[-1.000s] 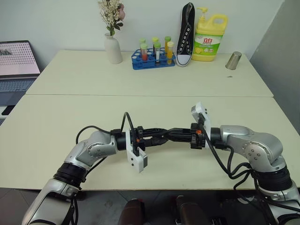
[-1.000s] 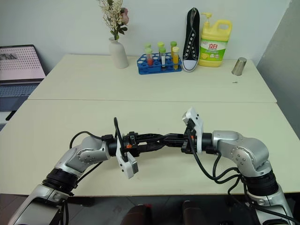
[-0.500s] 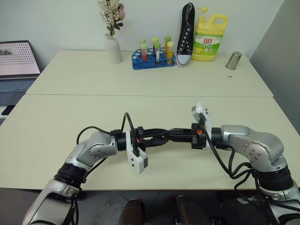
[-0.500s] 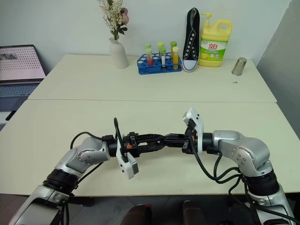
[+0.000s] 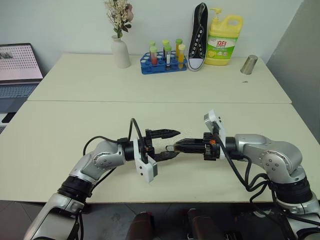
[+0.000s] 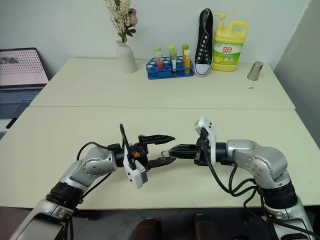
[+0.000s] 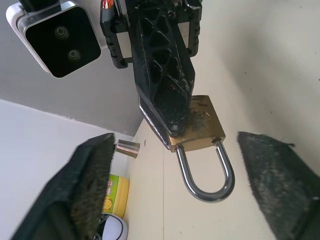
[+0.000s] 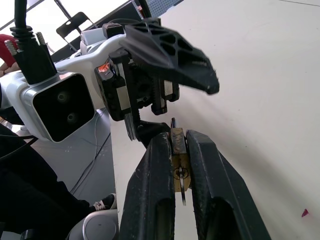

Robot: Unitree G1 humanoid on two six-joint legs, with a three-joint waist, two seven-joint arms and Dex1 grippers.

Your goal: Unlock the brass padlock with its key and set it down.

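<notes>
The brass padlock (image 7: 202, 125) hangs above the cream table (image 5: 75, 120), its silvery shackle (image 7: 207, 187) pointing towards my left gripper. My right gripper (image 8: 178, 137) is shut on the padlock's (image 8: 178, 150) body, reaching in from the right (image 5: 172, 146). A thin silvery sliver (image 8: 183, 194), which looks like the key, shows at the keyhole end between the right fingers. My left gripper (image 5: 176, 143) faces it from the left and stands wide open. One of its fingers (image 5: 165, 132) lies on each side of the padlock without touching it. I cannot tell whether the shackle is latched.
Along the far edge of the table stand a white vase with flowers (image 5: 120, 52), a blue test-tube rack (image 5: 162, 62), a black sneaker (image 5: 199, 35), a yellow detergent bottle (image 5: 224, 40) and a metal cup (image 5: 248, 65). A laptop (image 5: 17, 65) sits at the far left.
My left gripper has opened wide; earlier its fingers were together at the right gripper's tips. Neither arm has shifted, and the right gripper keeps its hold.
</notes>
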